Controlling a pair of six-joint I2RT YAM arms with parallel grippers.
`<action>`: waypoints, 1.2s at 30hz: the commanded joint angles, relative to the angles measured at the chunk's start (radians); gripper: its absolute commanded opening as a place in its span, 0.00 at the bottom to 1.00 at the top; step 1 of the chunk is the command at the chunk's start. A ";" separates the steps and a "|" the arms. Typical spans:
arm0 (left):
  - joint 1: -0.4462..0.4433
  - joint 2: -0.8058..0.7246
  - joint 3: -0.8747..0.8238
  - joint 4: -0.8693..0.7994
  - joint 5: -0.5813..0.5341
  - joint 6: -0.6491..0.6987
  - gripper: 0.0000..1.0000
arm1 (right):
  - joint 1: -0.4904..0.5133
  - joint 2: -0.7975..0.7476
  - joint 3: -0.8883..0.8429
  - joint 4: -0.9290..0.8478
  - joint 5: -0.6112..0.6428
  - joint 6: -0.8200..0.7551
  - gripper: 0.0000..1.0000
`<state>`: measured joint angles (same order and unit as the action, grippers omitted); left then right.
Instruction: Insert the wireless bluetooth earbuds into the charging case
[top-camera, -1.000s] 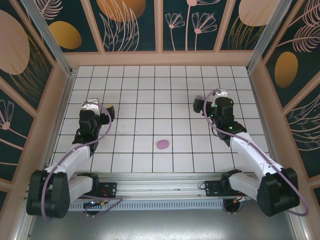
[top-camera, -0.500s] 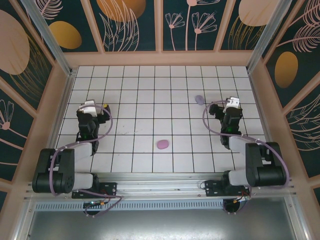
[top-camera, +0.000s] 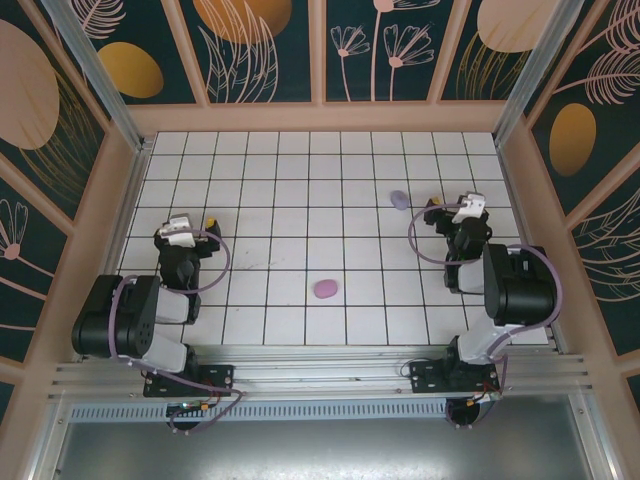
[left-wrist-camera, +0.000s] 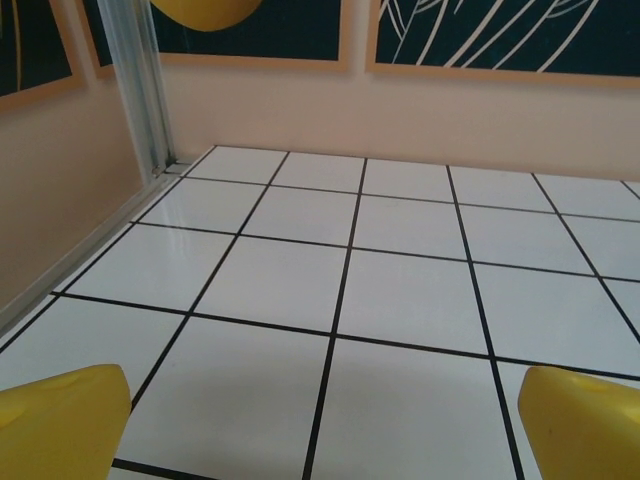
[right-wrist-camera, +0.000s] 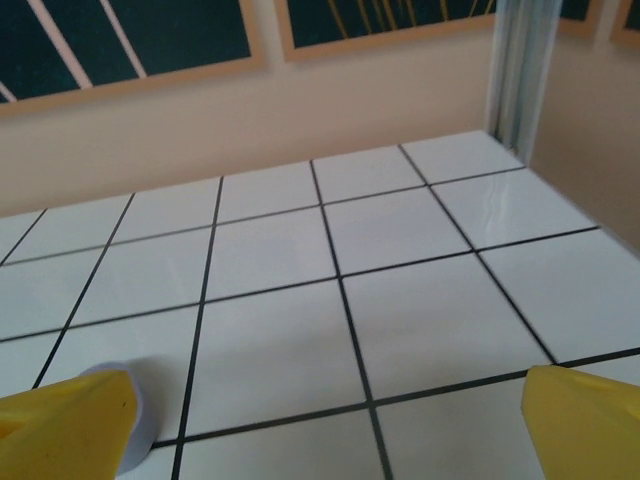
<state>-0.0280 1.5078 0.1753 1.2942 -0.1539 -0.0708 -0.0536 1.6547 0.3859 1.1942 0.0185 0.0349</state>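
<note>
**Both arms folded at the elbows, claws wide, cases left on table**

Since 1 s ago both arms bunched up at the elbows, with the claws still out over the tiles. R claw (top-camera: 447, 212) came off the lavender case (top-camera: 400, 199), which it covered before and which now lies bare. Pink case (top-camera: 325, 289) hasn't shifted.

Claws: L claw (top-camera: 200, 227) has jaws spread wide w/ nothing between the yellow fingers (left-wrist-camera: 65, 420), just bare tile ahead. R claw same, wide and holding nothing. In right wrist view the lavender case edge peeks out just behind its left finger, near but apart as far as I can tell.

Task things: pink case sits mid-table (top-camera: 300, 180) toward the near side, well apart from both claws. Lavender case is further back, just left of R claw. Both look shut. Buds are too small to pick out, prob already inside the cases, but that's my guess.

Step, as I judge it: parking the arms. To do it well, pull straight back, keep jaws open, and don't swing R wrist sideways, or that finger could knock the lavender case across the tiles.

Pose: L arm (top-camera: 120, 322) and R arm (top-camera: 515, 285) both have elbows bunched by the near rail. Wrists are low over the tiles and the claws point at the far wall
</note>
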 joint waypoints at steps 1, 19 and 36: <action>0.005 0.009 0.042 0.011 0.032 0.019 0.99 | -0.006 0.004 0.004 0.118 -0.074 0.005 0.99; 0.005 0.010 0.047 0.002 0.034 0.019 0.99 | 0.009 -0.271 0.014 -0.252 -0.064 -0.006 0.99; 0.005 0.010 0.049 0.002 0.033 0.019 0.99 | -0.027 -0.263 -0.163 -0.053 -0.073 0.021 0.99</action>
<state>-0.0280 1.5124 0.2062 1.2816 -0.1318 -0.0628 -0.0666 1.3575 0.2642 1.0088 -0.0505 0.0357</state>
